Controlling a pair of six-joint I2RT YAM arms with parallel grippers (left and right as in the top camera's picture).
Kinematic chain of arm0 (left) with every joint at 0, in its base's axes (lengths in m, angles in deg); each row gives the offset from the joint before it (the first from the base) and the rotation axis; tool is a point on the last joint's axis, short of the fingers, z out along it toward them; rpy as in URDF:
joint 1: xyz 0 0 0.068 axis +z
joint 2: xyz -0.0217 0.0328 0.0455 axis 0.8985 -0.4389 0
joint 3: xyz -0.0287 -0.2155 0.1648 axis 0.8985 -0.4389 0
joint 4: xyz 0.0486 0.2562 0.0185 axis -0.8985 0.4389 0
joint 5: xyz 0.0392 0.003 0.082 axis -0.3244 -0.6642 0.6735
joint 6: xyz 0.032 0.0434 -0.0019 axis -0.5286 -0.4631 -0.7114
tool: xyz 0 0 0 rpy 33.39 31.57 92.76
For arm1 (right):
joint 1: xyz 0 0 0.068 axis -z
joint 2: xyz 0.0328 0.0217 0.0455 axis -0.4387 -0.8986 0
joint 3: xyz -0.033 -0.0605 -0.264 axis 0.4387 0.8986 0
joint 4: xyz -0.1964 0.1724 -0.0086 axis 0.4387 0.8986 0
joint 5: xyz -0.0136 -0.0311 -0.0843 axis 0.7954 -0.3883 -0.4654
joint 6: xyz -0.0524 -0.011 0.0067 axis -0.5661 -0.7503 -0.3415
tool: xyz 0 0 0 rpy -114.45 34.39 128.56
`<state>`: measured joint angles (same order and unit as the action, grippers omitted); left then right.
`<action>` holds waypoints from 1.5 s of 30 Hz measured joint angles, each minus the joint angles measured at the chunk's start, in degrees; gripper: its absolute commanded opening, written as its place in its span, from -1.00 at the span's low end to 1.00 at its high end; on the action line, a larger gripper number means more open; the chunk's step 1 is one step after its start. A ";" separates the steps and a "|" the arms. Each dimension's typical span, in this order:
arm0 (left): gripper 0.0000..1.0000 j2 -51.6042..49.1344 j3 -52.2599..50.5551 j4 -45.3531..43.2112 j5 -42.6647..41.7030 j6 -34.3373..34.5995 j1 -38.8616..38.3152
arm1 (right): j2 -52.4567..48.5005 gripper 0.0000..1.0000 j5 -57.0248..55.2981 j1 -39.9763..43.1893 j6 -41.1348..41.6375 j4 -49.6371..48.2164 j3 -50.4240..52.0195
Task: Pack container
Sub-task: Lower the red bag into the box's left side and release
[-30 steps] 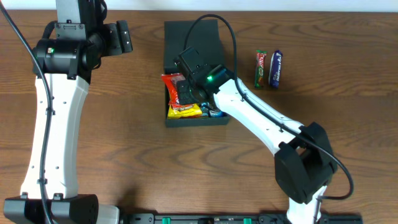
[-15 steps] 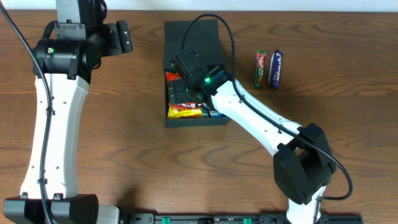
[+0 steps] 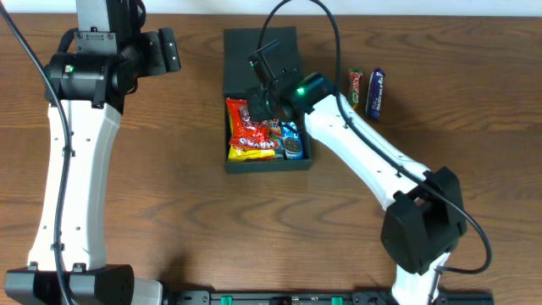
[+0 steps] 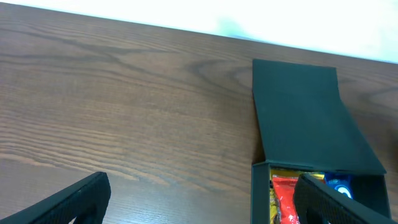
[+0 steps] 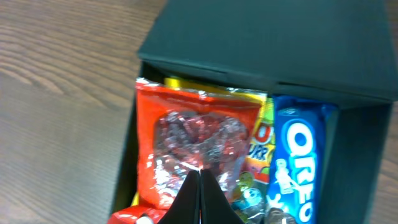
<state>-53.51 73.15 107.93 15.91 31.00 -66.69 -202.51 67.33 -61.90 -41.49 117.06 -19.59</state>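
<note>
Above overhead centre, the right gripper [image 3: 259, 105] hangs, fingers [image 5: 189, 202] together, over the red packet [image 3: 251, 129], apparently laid flat so the container [image 3: 262, 47] can close.

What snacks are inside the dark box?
In the container, a red packet lies over a yellow packet, a blue Oreo pack beside them. Anything underneath them is covered.

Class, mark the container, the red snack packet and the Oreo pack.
container [image 3: 241, 55]: overhead view, on its open flap lid.
red snack packet [image 5: 193, 134]: right wrist view, on its middle.
Oreo pack [image 5: 297, 152]: right wrist view, on its blue front.
</note>
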 measured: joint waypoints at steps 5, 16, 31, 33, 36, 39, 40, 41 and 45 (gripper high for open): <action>0.90 0.00 0.00 0.02 0.00 0.00 0.00 | -1.16 -0.98 2.49 0.17 -2.64 -0.48 0.57; 0.90 0.00 0.00 0.02 0.00 0.00 0.00 | -9.46 -0.98 8.33 -0.39 -6.36 -3.58 0.66; 0.91 0.00 0.00 0.02 0.00 0.00 0.00 | -10.12 -0.98 15.87 -0.28 -7.04 -3.37 -1.14; 0.90 0.00 0.00 0.02 0.00 0.00 0.00 | -9.66 -0.97 16.26 0.00 -7.41 -2.64 -1.53; 0.90 0.00 0.00 0.04 -0.02 0.00 0.00 | -7.98 -0.97 16.65 0.94 -7.98 -0.57 -1.68; 0.91 0.00 0.00 0.02 -0.02 0.00 0.00 | -5.11 -0.97 16.92 2.82 -9.35 3.56 -2.05; 0.90 0.00 0.00 0.02 0.00 0.00 0.00 | -4.42 -0.98 16.90 3.37 -10.01 5.22 -2.25; 0.90 0.00 0.00 0.00 0.00 0.00 0.00 | -3.93 -0.98 16.92 3.82 -10.58 6.34 -2.29; 0.90 0.00 0.00 0.02 0.00 0.00 0.00 | -3.58 -0.98 16.94 4.17 -12.87 7.98 -2.03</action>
<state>-53.51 73.15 107.95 15.91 31.00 -66.69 -206.09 84.27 -57.72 -54.37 125.04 -21.63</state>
